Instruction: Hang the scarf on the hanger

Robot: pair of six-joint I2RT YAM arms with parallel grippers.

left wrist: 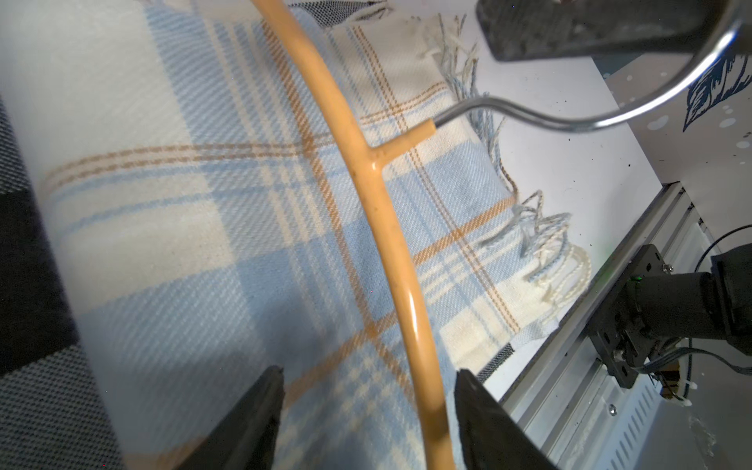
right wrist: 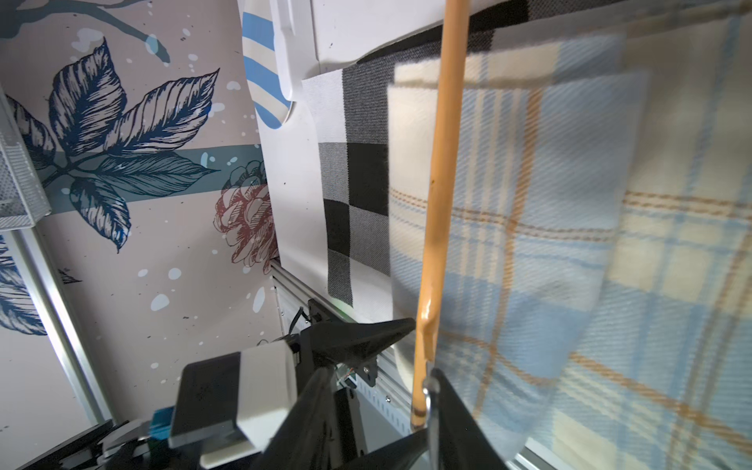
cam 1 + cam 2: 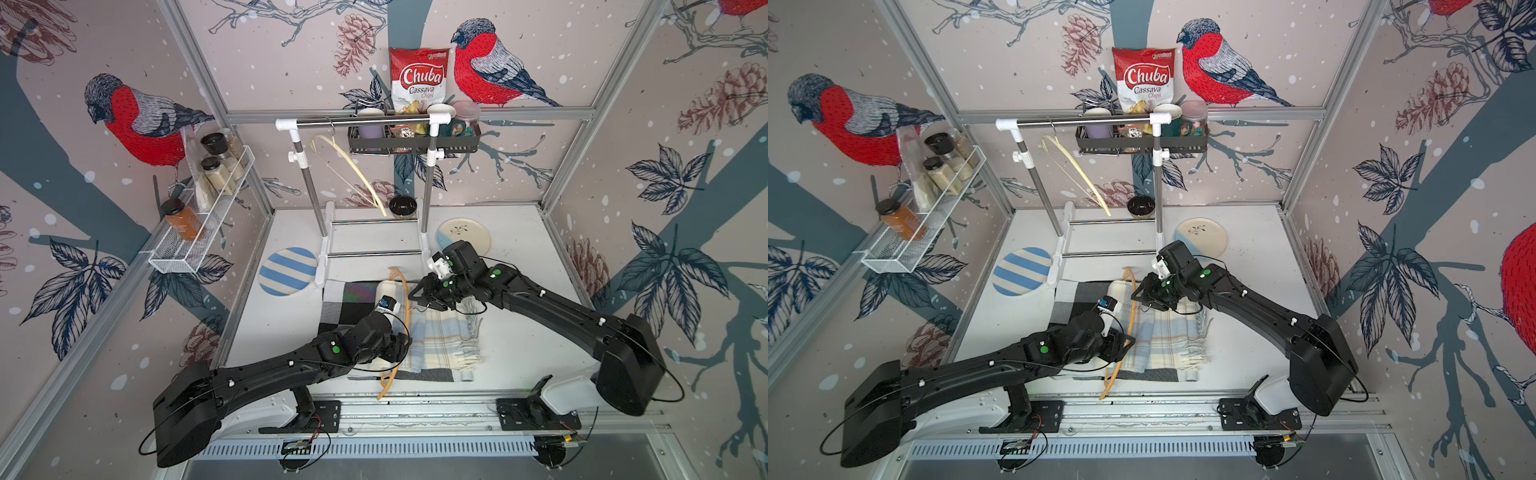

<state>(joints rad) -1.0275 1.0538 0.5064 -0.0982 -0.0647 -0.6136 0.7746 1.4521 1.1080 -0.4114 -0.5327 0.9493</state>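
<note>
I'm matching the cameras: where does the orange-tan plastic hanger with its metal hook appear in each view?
In a top view: orange-tan plastic hanger, mid-table.
In a top view: hanger, mid-table too.
Left wrist: hanger curves through mid-frame.
Right wrist: hanger crosses mid-frame.
Shared landmark: blue-and-cream plaid scarf beneath it.

Clear over bare tabletop [image 3: 532, 345] right of plaid scarf [image 3: 440, 336]. Blocked behind by garment rack base [image 3: 374, 253], with striped plate [image 3: 287, 271] and cream plate [image 3: 465, 232] either side. Tight above scarf, crossed by orange hanger [image 3: 385, 380].
</note>
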